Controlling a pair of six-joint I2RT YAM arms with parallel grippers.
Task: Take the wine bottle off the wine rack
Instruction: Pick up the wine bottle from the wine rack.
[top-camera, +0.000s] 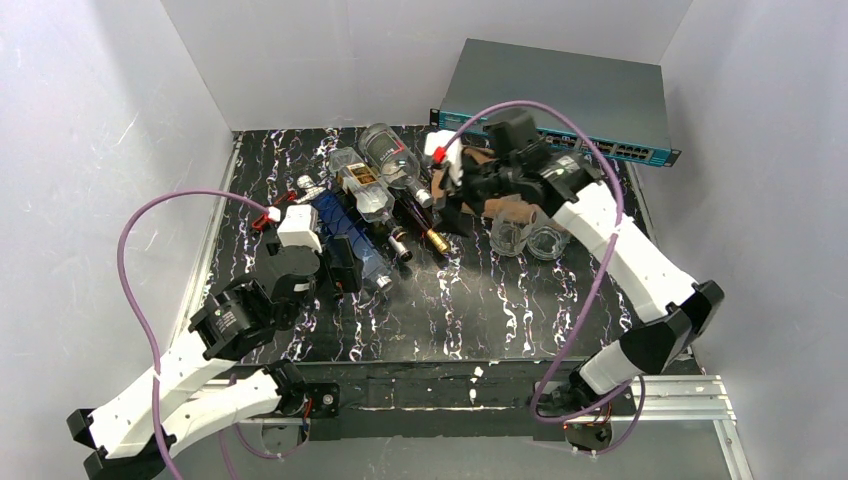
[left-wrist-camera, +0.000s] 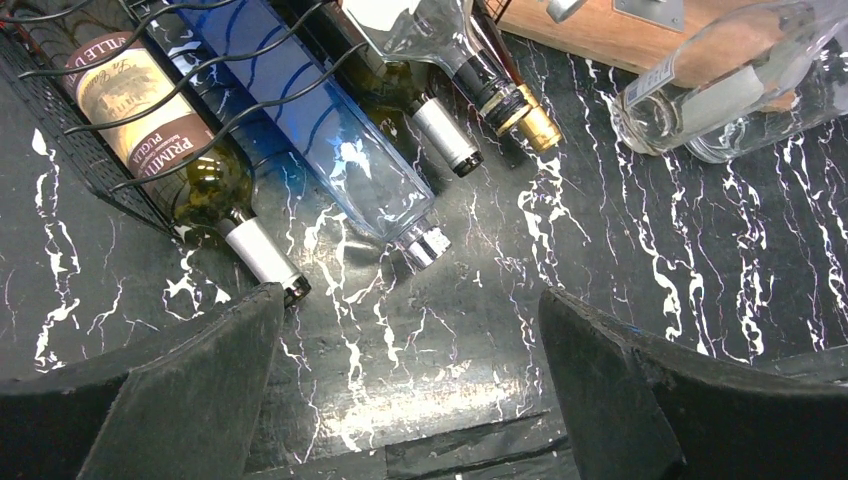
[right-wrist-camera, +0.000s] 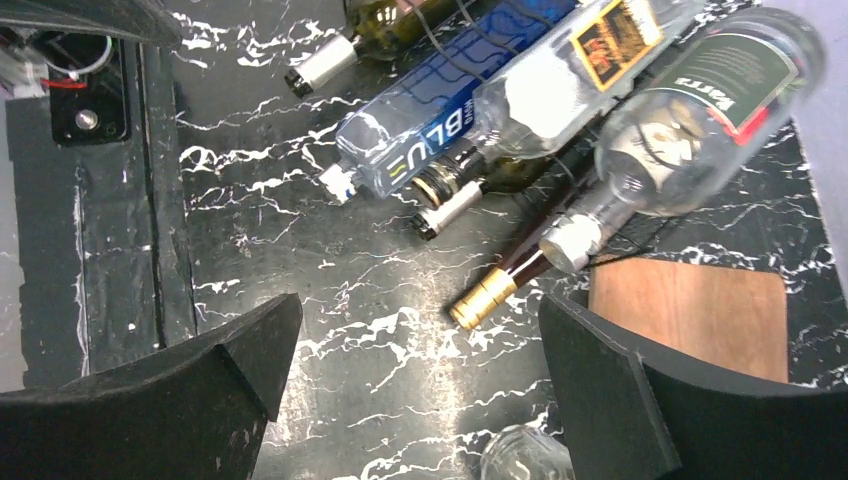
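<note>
White walls (top-camera: 100, 110) close in the left, back and right sides around a desk (top-camera: 480, 310) whose top is glossy black, veined with white like marble, and catches a bright patch of glare near its front edge. At the far right corner a grey network switch (top-camera: 560, 85) with a blue port panel lies tilted against the back wall. The wine rack (left-wrist-camera: 50, 110) of thin black wire sits left of centre towards the back, and its bottles lie on their sides with the necks towards the arms. A dark wine bottle (left-wrist-camera: 150, 130) with a brown Primitivo label lies at the rack's left end, under the wires. Next to it is a blue bottle (left-wrist-camera: 320, 120), then a gold-capped bottle (right-wrist-camera: 485, 295), and a clear bottle (right-wrist-camera: 700, 110) with a green label lies across the top. A wooden board (right-wrist-camera: 690, 310) lies flat just right of the rack, with two glasses (top-camera: 510, 238) nearby. The left hand (left-wrist-camera: 410, 300) hovers released above bare desk short of the necks. The right hand (right-wrist-camera: 420, 305) is spread wide by the board, grasping nothing.
</note>
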